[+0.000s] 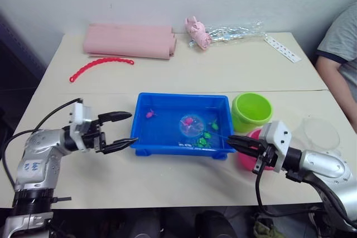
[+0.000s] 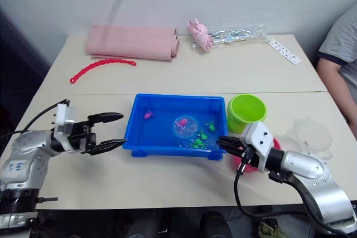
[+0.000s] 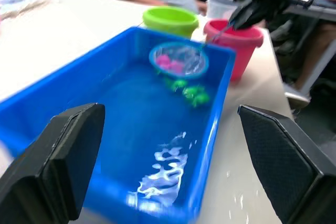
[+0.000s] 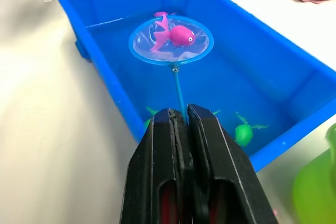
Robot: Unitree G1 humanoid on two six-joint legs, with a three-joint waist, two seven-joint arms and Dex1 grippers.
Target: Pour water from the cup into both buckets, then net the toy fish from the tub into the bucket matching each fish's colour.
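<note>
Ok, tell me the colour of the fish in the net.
Magenta pink fish, clearest in the right wrist view.

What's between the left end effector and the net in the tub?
The tub's near end wall, then open water to the net. A loose pink fish sits off to the side, seen from the head views.

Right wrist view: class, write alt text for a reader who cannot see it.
The right hand, its two black fingers shut on a thin handle, holds a small round blue-rimmed mesh net with a magenta plastic toy fish in it over a shallow rectangular bright blue plastic tub of water. Green toy fish lie below.
</note>
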